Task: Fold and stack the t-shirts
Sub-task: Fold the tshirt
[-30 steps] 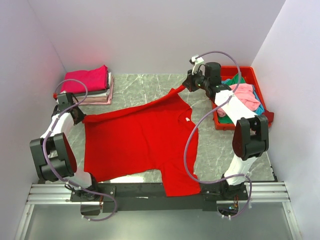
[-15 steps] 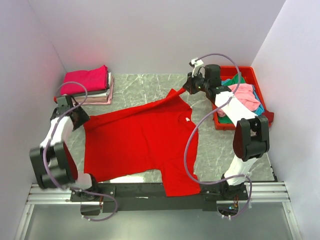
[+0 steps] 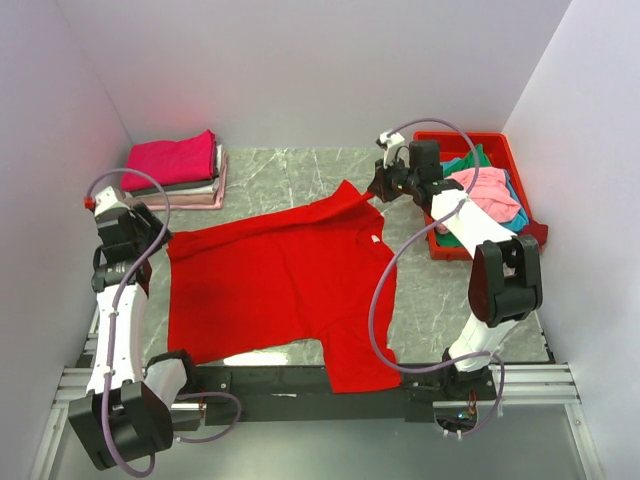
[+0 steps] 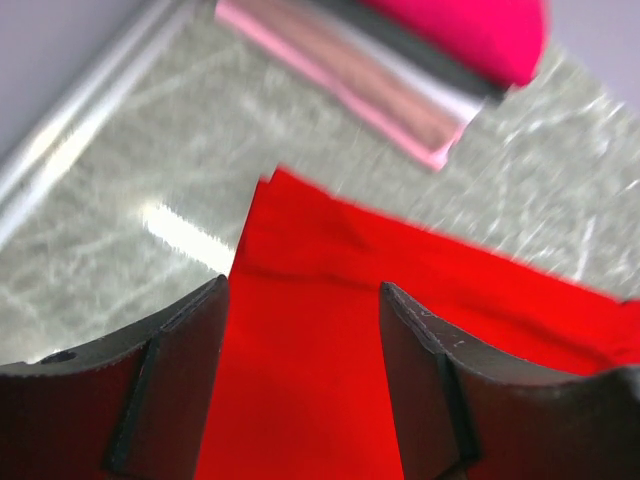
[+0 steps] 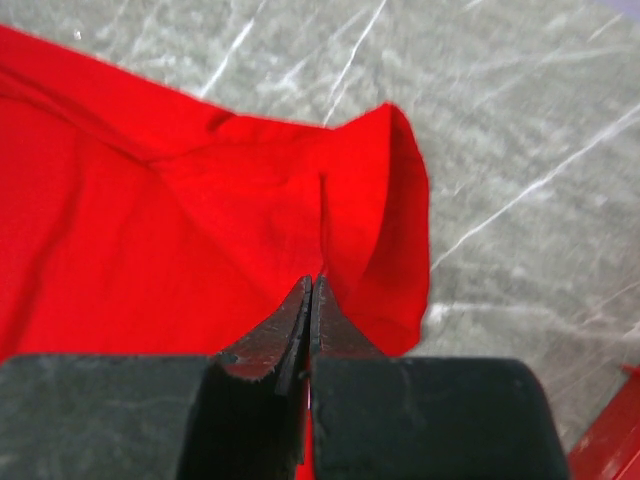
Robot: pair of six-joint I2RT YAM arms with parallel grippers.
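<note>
- Top view: the smooth red t-shirt (image 3: 270, 290) lies spread on the veined marble table (image 3: 290, 170).
- Left wrist: the left fingers (image 4: 170, 390) gape wide above its far hem corner, holding nothing.
- Right wrist: the right fingers (image 5: 270, 365) pinch its creased far sleeve.

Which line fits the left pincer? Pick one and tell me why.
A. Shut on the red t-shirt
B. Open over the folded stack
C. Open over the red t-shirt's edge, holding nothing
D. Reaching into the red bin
C: in the left wrist view the left pincer has its fingers spread apart, and the red t-shirt lies below them, unpinched.
</note>
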